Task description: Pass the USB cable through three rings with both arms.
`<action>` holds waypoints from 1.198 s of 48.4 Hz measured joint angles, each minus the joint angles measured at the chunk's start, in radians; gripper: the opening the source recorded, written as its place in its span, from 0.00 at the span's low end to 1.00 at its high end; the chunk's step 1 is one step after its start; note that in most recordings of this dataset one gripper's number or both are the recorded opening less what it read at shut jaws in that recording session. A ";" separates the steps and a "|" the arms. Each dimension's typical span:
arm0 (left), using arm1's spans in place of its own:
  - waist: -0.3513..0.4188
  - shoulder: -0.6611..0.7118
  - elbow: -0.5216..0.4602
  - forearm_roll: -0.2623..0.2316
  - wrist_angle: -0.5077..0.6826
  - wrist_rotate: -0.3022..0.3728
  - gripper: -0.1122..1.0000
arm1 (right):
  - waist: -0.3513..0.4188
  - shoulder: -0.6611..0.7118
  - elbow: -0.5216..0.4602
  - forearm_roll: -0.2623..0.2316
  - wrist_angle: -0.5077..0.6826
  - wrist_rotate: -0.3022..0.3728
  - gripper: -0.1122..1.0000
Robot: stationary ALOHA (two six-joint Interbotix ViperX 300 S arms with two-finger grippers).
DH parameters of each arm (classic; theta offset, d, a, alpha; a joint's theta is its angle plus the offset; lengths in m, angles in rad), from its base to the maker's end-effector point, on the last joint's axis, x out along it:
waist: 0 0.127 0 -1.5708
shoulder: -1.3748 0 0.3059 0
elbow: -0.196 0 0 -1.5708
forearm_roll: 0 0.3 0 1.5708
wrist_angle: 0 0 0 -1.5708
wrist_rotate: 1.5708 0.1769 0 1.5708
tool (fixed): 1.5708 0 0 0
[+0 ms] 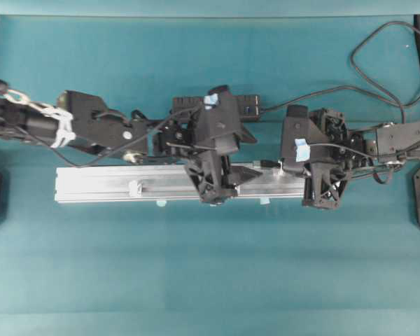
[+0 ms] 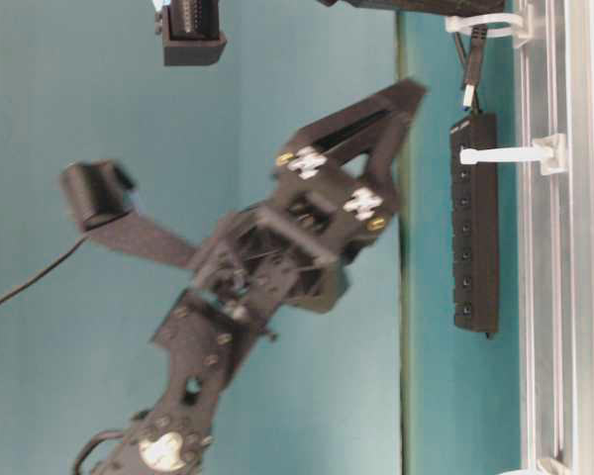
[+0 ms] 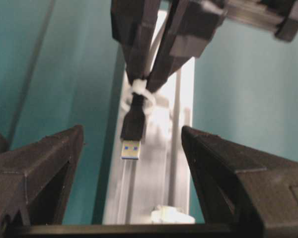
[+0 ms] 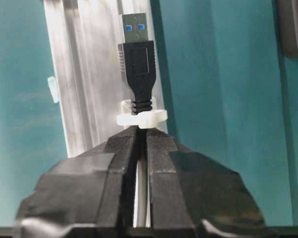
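The USB cable's black plug (image 4: pixel 136 59) with its silver tip pokes up through a white ring (image 4: pixel 141 118) on the aluminium rail (image 4: pixel 84 74). My right gripper (image 4: pixel 142 131) is shut on the cable just behind that ring. In the left wrist view the plug (image 3: pixel 132 124) hangs out of the same ring (image 3: pixel 141 91). My left gripper (image 3: pixel 132 131) stands wide open around it without touching. A second ring (image 3: pixel 169 215) sits further along the rail. From overhead the plug (image 1: pixel 266 163) lies between the left gripper (image 1: pixel 248 175) and right gripper (image 1: pixel 294 170). A third ring (image 1: pixel 134 187) stands at the rail's left.
A long black multi-port hub bar (image 2: pixel 473 223) lies beside the rail (image 2: pixel 554 297), also seen behind the left arm (image 1: pixel 245 103). Loose black cords (image 1: pixel 378 42) curl at the back right. Teal cloth (image 1: pixel 210 280) covers the table.
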 measured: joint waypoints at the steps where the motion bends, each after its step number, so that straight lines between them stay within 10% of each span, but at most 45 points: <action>1: 0.000 0.005 -0.002 0.000 -0.002 0.000 0.86 | 0.000 0.000 0.000 0.000 0.000 0.002 0.02; 42: -0.002 0.127 -0.051 0.000 -0.092 -0.002 0.82 | 0.003 0.000 0.000 0.000 -0.018 0.002 0.02; 58: -0.003 0.140 -0.055 0.000 -0.092 0.000 0.35 | 0.005 0.000 0.000 0.000 -0.018 0.000 0.02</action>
